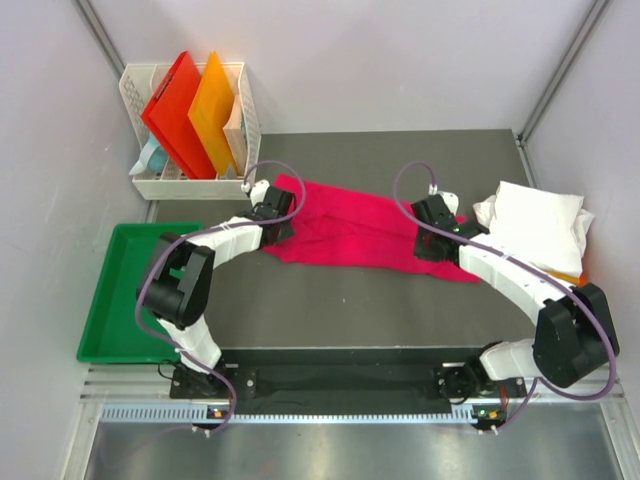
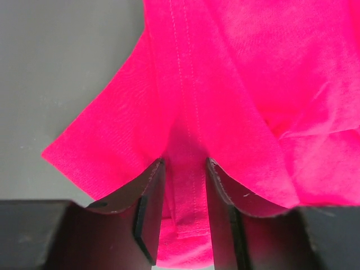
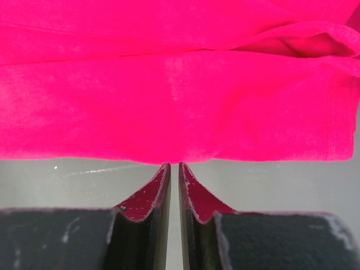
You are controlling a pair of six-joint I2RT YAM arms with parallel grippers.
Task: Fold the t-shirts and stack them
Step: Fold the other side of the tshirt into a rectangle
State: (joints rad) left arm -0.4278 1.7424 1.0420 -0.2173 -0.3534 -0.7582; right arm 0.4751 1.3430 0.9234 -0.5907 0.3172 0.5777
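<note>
The bright magenta t-shirt (image 1: 350, 232) lies spread and creased across the dark mat. My left gripper (image 1: 275, 215) sits at its left end. In the left wrist view the left gripper (image 2: 184, 160) is part open at a folded hem of the shirt (image 2: 236, 67), and cloth fills the gap between the jaws. My right gripper (image 1: 432, 240) is at the shirt's right part. In the right wrist view the right gripper (image 3: 174, 164) is almost fully shut, and its tips hover empty above the near edge of the shirt (image 3: 169, 95). A pile of white shirts (image 1: 530, 225) lies at the right over an orange one (image 1: 575, 277).
A white basket (image 1: 243, 120) at the back left holds a stiff red folder (image 1: 172, 110) and an orange folder (image 1: 214, 105). A green tray (image 1: 105, 300) stands at the left of the mat (image 1: 350, 310). Grey walls close in both sides.
</note>
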